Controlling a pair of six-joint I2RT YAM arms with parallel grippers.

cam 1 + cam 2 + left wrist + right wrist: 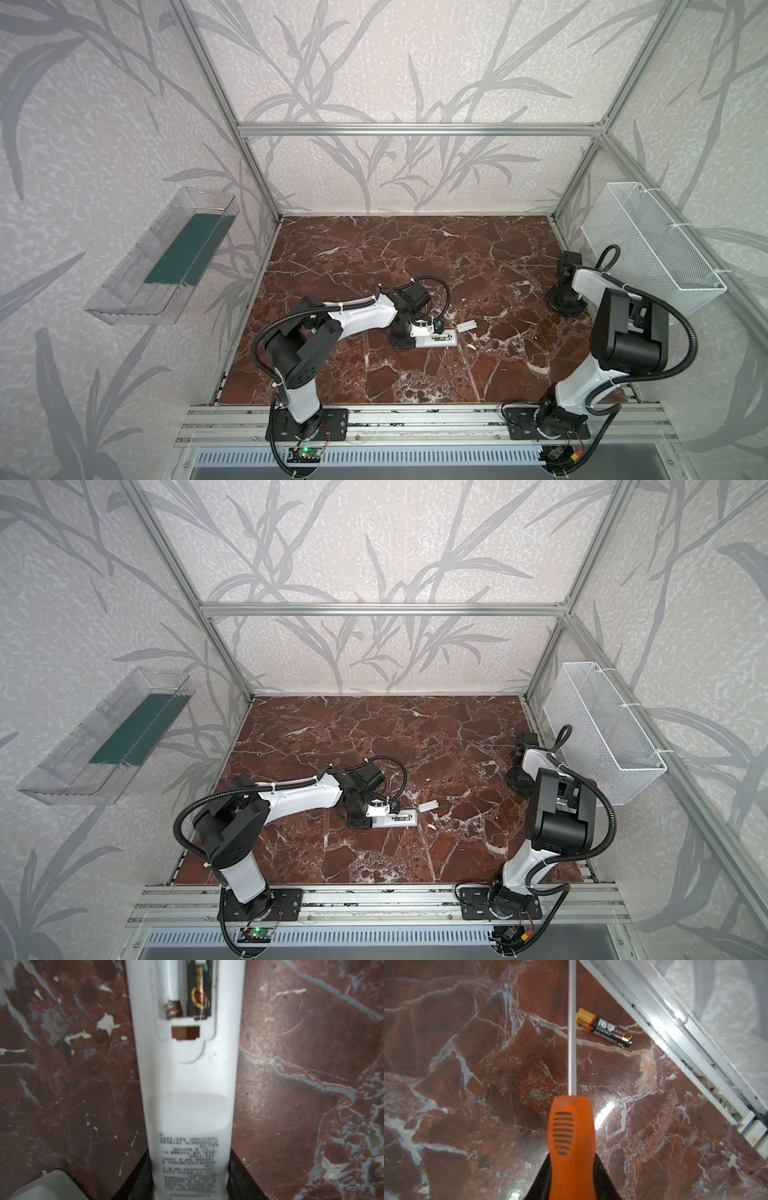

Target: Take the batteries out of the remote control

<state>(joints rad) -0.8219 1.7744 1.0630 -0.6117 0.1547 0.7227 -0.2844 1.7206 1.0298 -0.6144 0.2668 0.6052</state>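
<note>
Left gripper [191,1180] clamps the white remote control [438,340] back up on the marble table [415,257], one battery [199,991] in its open compartment [168,985], cover [467,325] just beside; right gripper [572,1184] grips an orange screwdriver [571,1126], a loose battery [607,1029] lying near the side rail [654,1007]

Tabletop [471,1130]: red-brown marble look, polished, glossy with glare; remote [187,1080]: smooth white plastic, satin; screwdriver [571,1132]: orange plastic handle, scuffed, bare metal shaft; battery [608,1029]: glossy printed wrap; basket [648,249]: white wire mesh.
</note>
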